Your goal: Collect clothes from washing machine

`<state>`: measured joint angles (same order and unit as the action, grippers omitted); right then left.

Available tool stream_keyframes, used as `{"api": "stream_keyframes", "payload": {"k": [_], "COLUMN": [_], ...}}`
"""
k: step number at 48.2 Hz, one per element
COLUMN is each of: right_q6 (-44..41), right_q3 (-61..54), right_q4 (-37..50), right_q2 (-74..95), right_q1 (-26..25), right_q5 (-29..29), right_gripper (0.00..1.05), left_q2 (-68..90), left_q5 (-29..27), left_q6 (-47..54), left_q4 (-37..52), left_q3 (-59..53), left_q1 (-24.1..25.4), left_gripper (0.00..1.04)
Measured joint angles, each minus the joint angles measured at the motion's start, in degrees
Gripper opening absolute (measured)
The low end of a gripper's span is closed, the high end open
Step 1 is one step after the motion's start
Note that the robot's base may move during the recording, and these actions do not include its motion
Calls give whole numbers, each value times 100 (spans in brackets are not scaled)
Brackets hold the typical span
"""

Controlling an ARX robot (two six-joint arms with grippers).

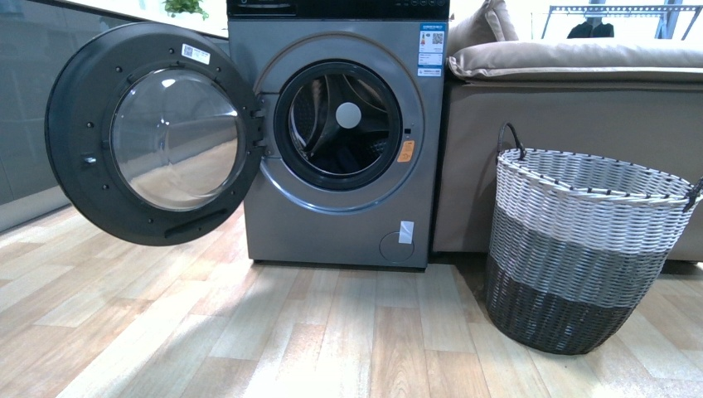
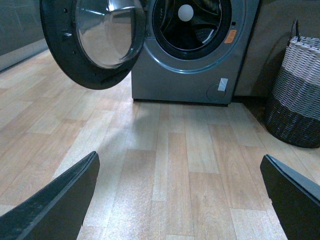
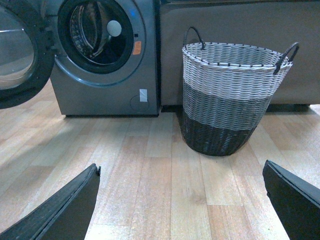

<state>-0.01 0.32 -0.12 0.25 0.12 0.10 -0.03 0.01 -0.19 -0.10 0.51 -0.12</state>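
Left fingers (image 2: 60, 200) spread wide, nothing between them. Right fingers (image 3: 60, 205) likewise spread and empty, both sets low and well short of the machine.

Far left, at 9 o'clock of the drum (image 1: 311, 116): door (image 1: 83, 157) standing fully open on its hinge, dark rim round clear glass. Next, washing machine (image 1: 340, 224), grey, upright, mouth unobstructed, shiny steel inside with a pale disc (image 1: 348, 114) at the back. Dark at 6 o'clock inside the drum; cannot tell clothes from shadow there. Further right, beige sofa (image 1: 572, 62) just beside the machine's flank. At 4 o'clock of the machine, woven basket (image 1: 572, 249), upright, apart from the machine, top open, inside hidden.

Handling, as a judgement only: expect clothes soft, limp and shapeless, light if spun dry, heavier and clingy if damp, probably tangled together. No risk of breakage. Better to pinch a bunched fold than a flat layer, reaching straight through the mouth toward 6 o'clock. Likely to drag and catch on the drum lip, so worth lifting clear before swinging toward the basket, away from the door edge.
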Motion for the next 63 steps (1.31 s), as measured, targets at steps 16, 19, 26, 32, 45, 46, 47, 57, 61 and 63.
{"api": "stream_keyframes", "payload": {"k": [16, 19, 26, 32, 45, 46, 47, 57, 61, 63], "right_q6": [0, 0, 0, 0, 0, 0, 0, 0, 0, 0], "right_q3": [0, 0, 0, 0, 0, 0, 0, 0, 0, 0], "right_q4": [0, 0, 0, 0, -2, -2, -2, 0, 0, 0], "right_q2": [0, 0, 0, 0, 0, 0, 0, 0, 0, 0], "right_q1": [0, 0, 0, 0, 0, 0, 0, 0, -4, -4], "right_q5": [0, 0, 0, 4, -11, -11, -13, -9, -2, 2], "right_gripper": [97, 97, 97, 97, 97, 97, 97, 97, 97, 97], "left_q2": [0, 0, 0, 4, 7, 7, 7, 11, 20, 4], "left_q5": [0, 2, 0, 2, -2, -2, -2, 0, 0, 2], "left_q6": [0, 0, 0, 0, 0, 0, 0, 0, 0, 0], "left_q4": [0, 0, 0, 0, -2, -2, -2, -2, -2, -2], "left_q3": [0, 0, 0, 0, 0, 0, 0, 0, 0, 0], "left_q1": [0, 0, 0, 0, 0, 0, 0, 0, 0, 0], "left_gripper": [98, 98, 98, 98, 98, 98, 98, 98, 98, 98]}}
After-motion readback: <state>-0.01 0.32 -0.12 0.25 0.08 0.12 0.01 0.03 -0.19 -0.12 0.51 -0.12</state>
